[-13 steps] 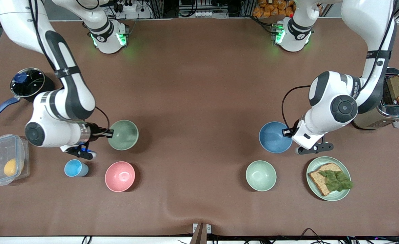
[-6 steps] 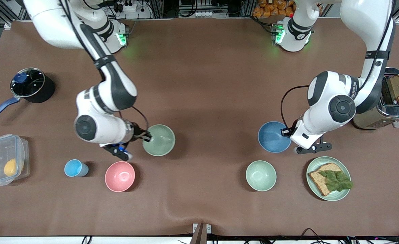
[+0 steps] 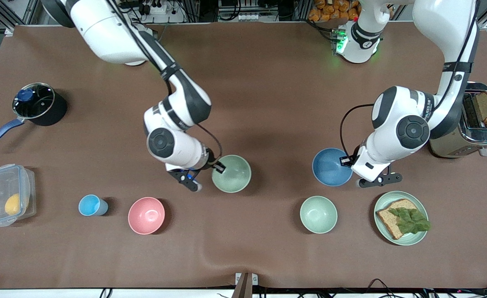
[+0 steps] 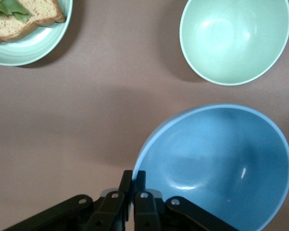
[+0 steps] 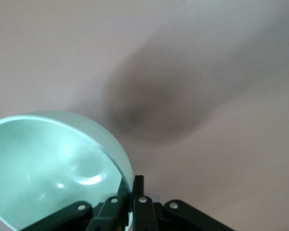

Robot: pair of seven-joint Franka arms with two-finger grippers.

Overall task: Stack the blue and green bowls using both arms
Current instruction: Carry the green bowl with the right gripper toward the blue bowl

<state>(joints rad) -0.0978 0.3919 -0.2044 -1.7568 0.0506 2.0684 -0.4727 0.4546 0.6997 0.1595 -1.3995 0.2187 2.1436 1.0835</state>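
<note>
Over the surface's middle, the right end effector pinches the green bowl by its rim for stacking; the left end effector likewise pinches the blue bowl.

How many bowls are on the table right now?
4. The green bowl is in the right gripper mid-table; the blue bowl is in the left gripper; the mint bowl and pink bowl sit nearer the camera.

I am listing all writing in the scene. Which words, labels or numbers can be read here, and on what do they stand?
Left arm: dark lettering on the white link, too small to read.
Right arm: dark lettering on the link, too small to read.
Bowls, plate, toaster, pot: no text visible.
</note>
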